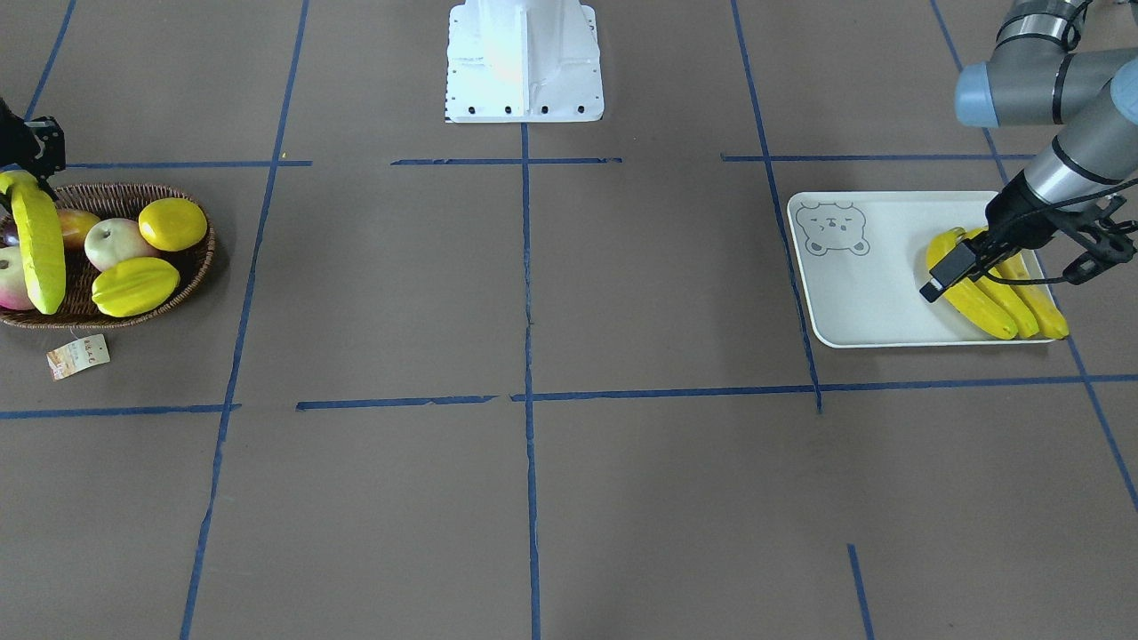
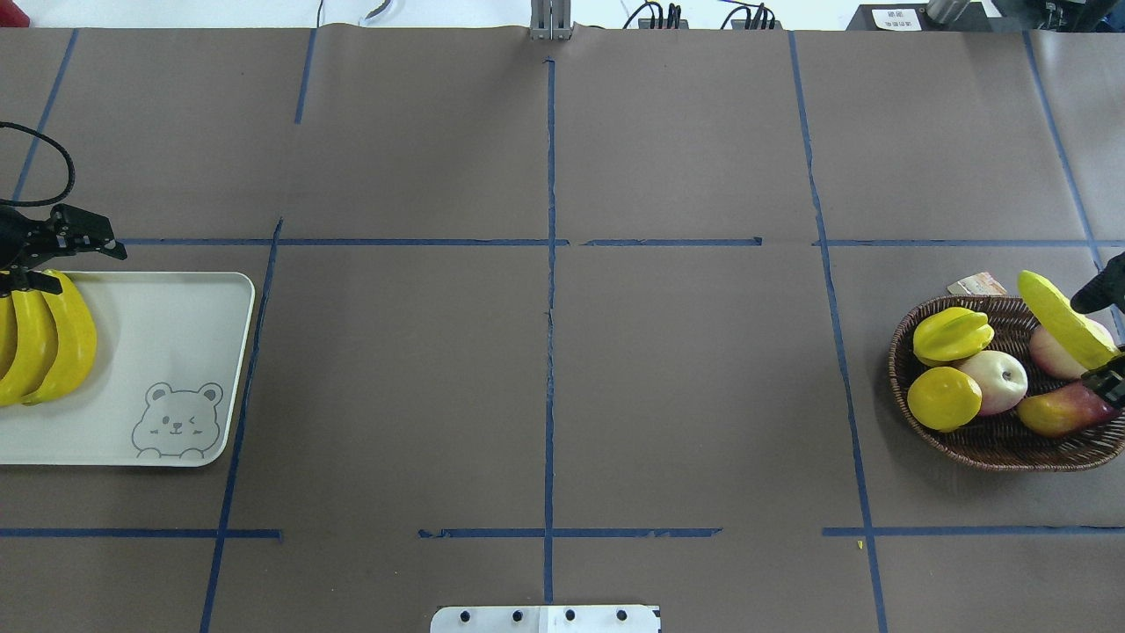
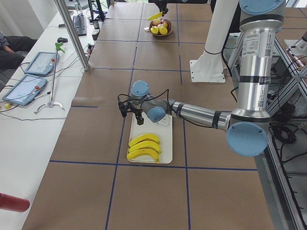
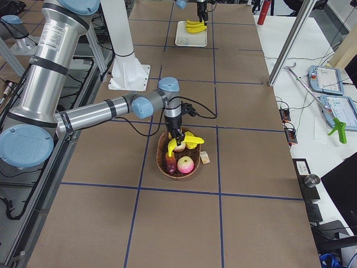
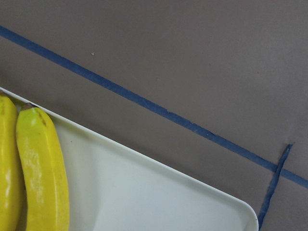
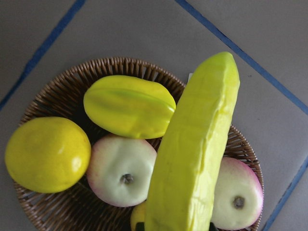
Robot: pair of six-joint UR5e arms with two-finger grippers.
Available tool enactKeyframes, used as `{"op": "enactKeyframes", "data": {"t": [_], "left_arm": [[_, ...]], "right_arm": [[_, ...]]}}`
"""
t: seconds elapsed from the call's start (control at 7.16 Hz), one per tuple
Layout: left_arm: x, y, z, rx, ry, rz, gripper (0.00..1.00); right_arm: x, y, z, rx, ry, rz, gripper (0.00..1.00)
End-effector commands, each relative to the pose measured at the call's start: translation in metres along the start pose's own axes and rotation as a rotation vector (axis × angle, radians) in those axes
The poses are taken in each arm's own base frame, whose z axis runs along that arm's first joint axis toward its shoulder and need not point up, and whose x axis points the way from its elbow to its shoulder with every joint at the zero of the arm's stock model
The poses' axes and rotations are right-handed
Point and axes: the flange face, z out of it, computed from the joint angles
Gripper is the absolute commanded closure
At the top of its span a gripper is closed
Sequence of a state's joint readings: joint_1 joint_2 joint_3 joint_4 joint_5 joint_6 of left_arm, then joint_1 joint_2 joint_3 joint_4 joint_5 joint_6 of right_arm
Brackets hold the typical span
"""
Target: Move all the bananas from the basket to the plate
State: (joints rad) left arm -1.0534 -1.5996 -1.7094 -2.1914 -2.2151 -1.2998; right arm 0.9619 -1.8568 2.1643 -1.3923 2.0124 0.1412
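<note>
You have three bananas (image 1: pixel 996 298) on the plate (image 1: pixel 871 302) by the left edge. The right gripper (image 2: pixel 1104 338) clamps the last banana (image 2: pixel 1059 318) over the basket (image 2: pixel 984 435). The left gripper (image 1: pixel 1101 247) is spread and empty.

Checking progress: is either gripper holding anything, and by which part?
The right gripper grips a banana near one end, above the basket. The left gripper holds nothing, open near the three bananas on the plate.

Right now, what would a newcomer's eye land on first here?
First, the banana held tilted above the basket in the right arm's jaws. Next, the three bananas lying side by side at one end of the white plate, under the left arm.
</note>
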Motion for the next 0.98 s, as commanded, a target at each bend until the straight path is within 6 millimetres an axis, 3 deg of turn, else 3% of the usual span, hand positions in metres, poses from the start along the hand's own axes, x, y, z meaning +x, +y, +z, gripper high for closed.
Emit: {"op": "enactKeyframes", "data": {"t": [0.0, 0.28, 0.56, 0.84], "left_arm": [[0.04, 0.015, -0.008, -0.006, 0.056, 0.062, 0.0], [0.083, 0.025, -0.016, -0.013, 0.115, 0.07, 0.0], [0.148, 0.049, -0.023, -0.041, 0.194, 0.077, 0.0], [0.201, 0.057, -0.047, -0.042, 0.277, 0.06, 0.0]], "right_arm": [[-0.017, -0.038, -0.023, 0.072, -0.113, 0.086, 0.83], [-0.035, -0.075, -0.039, 0.116, -0.193, 0.181, 0.83], [-0.053, -0.104, -0.057, 0.205, -0.267, 0.288, 0.84], [-0.073, -0.12, -0.05, 0.286, -0.414, 0.362, 0.84]]}}
